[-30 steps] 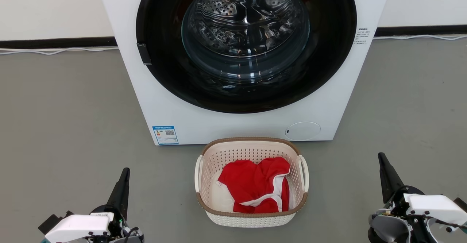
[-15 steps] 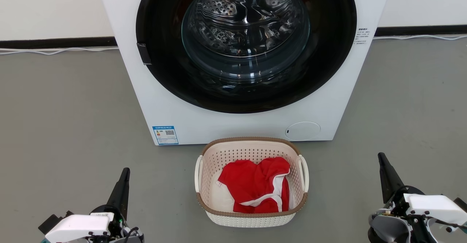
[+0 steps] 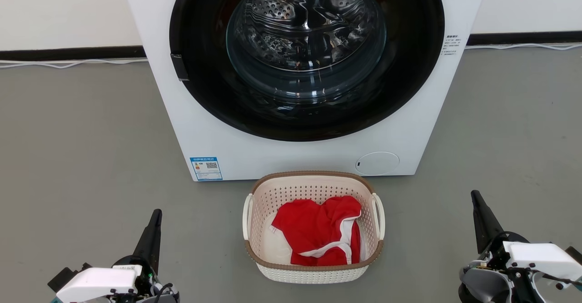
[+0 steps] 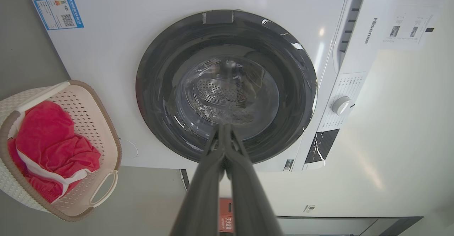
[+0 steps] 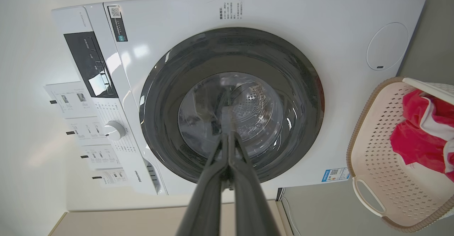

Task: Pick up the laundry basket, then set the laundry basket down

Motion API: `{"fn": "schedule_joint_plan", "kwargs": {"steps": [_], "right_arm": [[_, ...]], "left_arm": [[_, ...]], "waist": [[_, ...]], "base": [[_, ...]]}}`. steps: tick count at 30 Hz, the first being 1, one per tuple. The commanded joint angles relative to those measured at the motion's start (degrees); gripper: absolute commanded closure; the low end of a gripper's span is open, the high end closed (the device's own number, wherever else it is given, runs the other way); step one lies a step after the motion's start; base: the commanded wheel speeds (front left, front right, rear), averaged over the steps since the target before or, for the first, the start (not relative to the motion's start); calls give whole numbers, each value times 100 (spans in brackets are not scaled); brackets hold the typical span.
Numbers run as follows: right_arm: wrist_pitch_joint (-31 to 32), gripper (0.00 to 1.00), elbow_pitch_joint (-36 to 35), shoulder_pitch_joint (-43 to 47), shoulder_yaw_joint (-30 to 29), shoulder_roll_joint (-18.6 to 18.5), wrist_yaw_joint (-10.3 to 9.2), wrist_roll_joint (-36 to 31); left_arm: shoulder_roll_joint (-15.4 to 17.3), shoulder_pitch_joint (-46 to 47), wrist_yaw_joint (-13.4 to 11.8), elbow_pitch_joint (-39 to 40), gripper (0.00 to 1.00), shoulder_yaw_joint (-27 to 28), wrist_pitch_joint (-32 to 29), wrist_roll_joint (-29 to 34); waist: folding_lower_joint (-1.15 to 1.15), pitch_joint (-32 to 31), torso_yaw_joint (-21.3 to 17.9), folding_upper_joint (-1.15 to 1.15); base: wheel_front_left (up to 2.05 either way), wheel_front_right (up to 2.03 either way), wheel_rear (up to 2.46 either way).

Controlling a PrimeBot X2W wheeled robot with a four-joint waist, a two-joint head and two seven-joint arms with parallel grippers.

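The laundry basket (image 3: 313,266), cream-white and perforated with a brown rim and two white loop handles, stands on the grey floor just in front of the washing machine. A red garment with white trim (image 3: 320,234) lies inside it. My left gripper (image 3: 157,215) is shut and empty at the lower left, well apart from the basket. At the lower right my right gripper (image 3: 475,197) is shut too, also away from it. The basket (image 4: 88,122) sits at the left edge of the left wrist view, off to the left of the left gripper (image 4: 224,128). The basket (image 5: 376,151) lies at the right edge of the right wrist view, beside the right gripper (image 5: 229,135).
A white front-loading washing machine (image 3: 204,125) with a dark round door (image 3: 307,53) stands directly behind the basket. White cables (image 3: 72,63) run along the wall's dark baseboard. Grey floor (image 3: 82,148) spreads on both sides of the basket.
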State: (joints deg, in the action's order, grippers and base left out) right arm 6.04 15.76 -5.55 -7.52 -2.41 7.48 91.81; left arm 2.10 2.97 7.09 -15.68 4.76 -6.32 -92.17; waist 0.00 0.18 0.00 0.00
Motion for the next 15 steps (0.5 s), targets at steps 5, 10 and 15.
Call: {"fn": "schedule_joint_plan", "kwargs": {"steps": [5, 10, 15], "right_arm": [[43, 100, -174, -64, 103, -46, 1, 38], [43, 100, -174, -64, 103, -46, 1, 38], [43, 100, -174, -64, 103, -46, 1, 38]], "left_arm": [[77, 321, 40, 165, 100, 173, -15, -2], [77, 321, 40, 165, 100, 173, -15, -2], [77, 321, 40, 165, 100, 173, -15, -2]], "waist": [[0, 0, 0, 0], [0, 0, 0, 0], [0, 0, 0, 0]], "base": [[0, 0, 0], [0, 0, 0], [0, 0, 0]]}}
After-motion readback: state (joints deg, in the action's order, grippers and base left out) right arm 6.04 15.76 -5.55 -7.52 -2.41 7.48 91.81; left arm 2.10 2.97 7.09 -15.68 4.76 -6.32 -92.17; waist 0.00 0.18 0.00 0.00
